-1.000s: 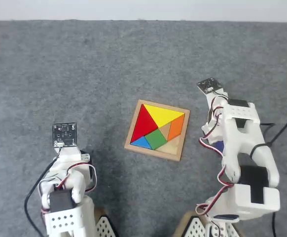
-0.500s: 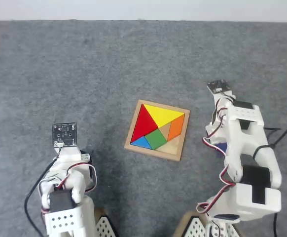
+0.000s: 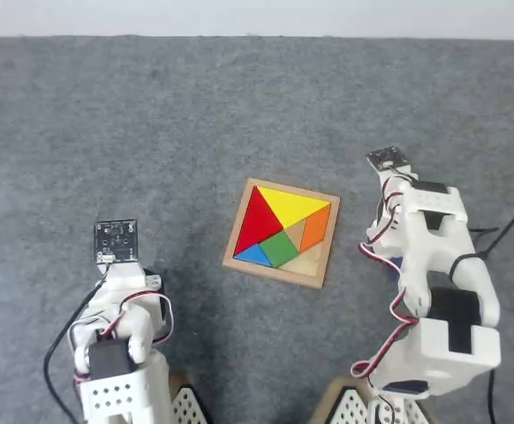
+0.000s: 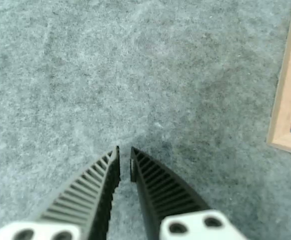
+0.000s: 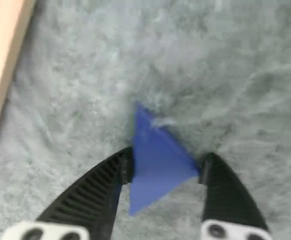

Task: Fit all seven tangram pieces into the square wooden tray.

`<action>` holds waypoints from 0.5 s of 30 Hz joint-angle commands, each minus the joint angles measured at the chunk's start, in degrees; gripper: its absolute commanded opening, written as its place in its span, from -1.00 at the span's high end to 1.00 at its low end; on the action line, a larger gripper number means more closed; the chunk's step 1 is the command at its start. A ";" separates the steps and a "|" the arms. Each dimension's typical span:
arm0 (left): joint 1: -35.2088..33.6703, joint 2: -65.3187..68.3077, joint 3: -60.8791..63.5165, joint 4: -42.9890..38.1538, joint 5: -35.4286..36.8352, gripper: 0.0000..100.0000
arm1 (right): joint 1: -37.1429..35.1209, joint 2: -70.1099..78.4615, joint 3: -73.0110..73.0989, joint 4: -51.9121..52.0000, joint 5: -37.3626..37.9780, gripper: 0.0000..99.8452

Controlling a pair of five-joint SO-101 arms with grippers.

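A grey felt mat (image 3: 151, 132) is covering the table in the high view, with a pale strip of wall running along 12 o'clock. The square wooden tray (image 3: 236, 257) is lying near the centre of the mat, turned slightly askew. A red triangle (image 3: 255, 225) is filling its 9 o'clock side and a yellow triangle (image 3: 292, 207) is spanning 12 o'clock. An orange piece (image 3: 317, 226) is sitting at 3 o'clock, a green square (image 3: 280, 248) is resting toward 6 o'clock, and a small blue triangle (image 3: 253, 255) is occupying 7 o'clock. The tan areas around 5 o'clock could be bare tray floor or plain wooden pieces; I cannot tell which. The left arm (image 3: 120, 327) is standing at 7 o'clock on the mat, well apart from the tray. The right arm (image 3: 434, 265) is reaching along 4 o'clock, just beside the tray.

In the left wrist view, the left gripper (image 4: 124, 150) is hanging over bare felt, its jaws standing narrow with only a slit between them and nothing inside. The tray's wooden rim (image 4: 285, 100) is showing near it.

In the right wrist view, the right gripper (image 5: 165, 157) is pressing its jaws against both sides of a loose blue triangle (image 5: 155, 150), which is lying flat on the felt outside the tray, near its rim (image 5: 5, 60).
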 commanded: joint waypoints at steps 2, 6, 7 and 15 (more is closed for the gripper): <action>0.35 -0.97 -0.31 0.18 -0.26 0.93 | -0.13 0.48 -0.70 0.66 -0.70 0.82; 0.35 -0.97 -0.31 0.18 -0.26 0.93 | -0.04 0.31 -0.79 0.75 -1.05 0.80; 0.35 -0.97 -0.31 0.18 -0.26 0.93 | -0.04 0.22 -1.23 0.75 -2.20 0.80; 0.35 -0.97 -0.31 0.18 -0.26 0.93 | -4.53 -8.48 -12.22 15.43 -15.82 0.80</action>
